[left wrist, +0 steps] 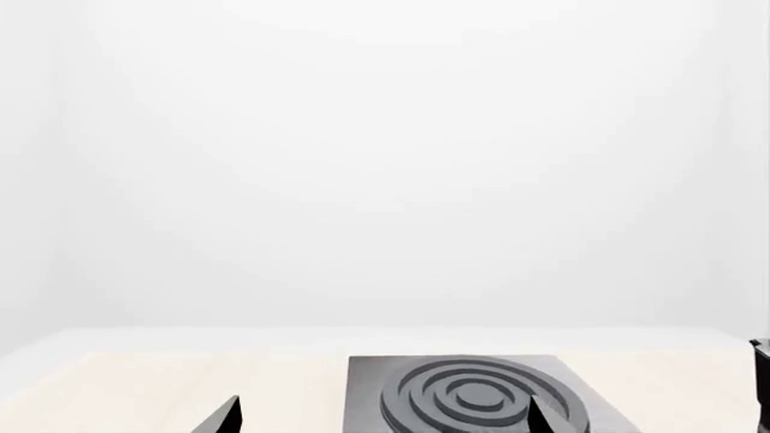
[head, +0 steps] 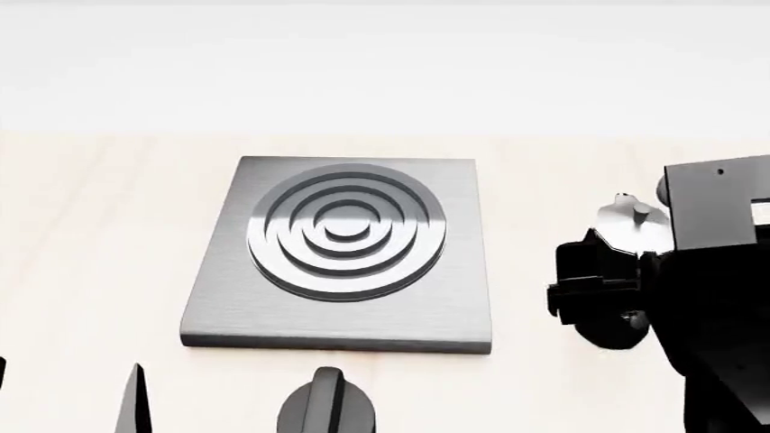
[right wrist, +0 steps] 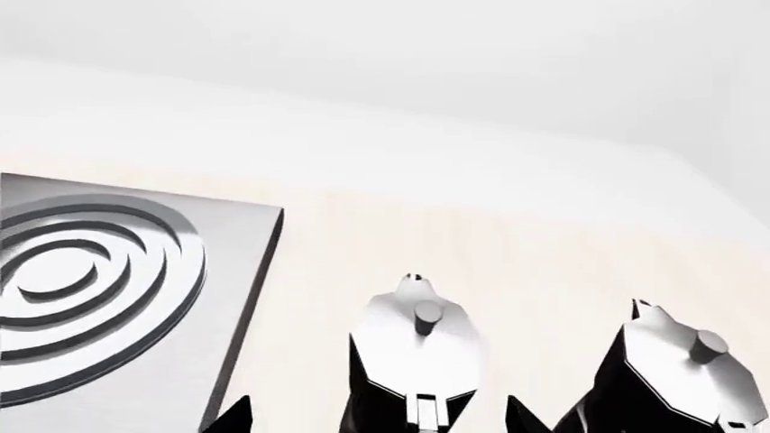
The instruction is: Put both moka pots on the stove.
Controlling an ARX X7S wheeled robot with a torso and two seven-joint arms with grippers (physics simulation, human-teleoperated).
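Note:
The stove (head: 343,253) is a square grey plate with a ring burner, bare on the pale counter. Two black moka pots with silver lids stand to its right. In the right wrist view the nearer pot (right wrist: 416,352) stands between the open fingers of my right gripper (right wrist: 379,419), which do not press on it. The second pot (right wrist: 673,370) stands beside it, farther from the stove. In the head view my right arm (head: 710,271) hides most of the pots; one silver lid (head: 628,216) shows. My left gripper (left wrist: 385,419) is open and empty, off the stove's front left corner.
A black round knob (head: 327,406) sits on the counter just in front of the stove's near edge. One left fingertip (head: 132,401) shows to the left of the knob. A white wall runs behind the counter.

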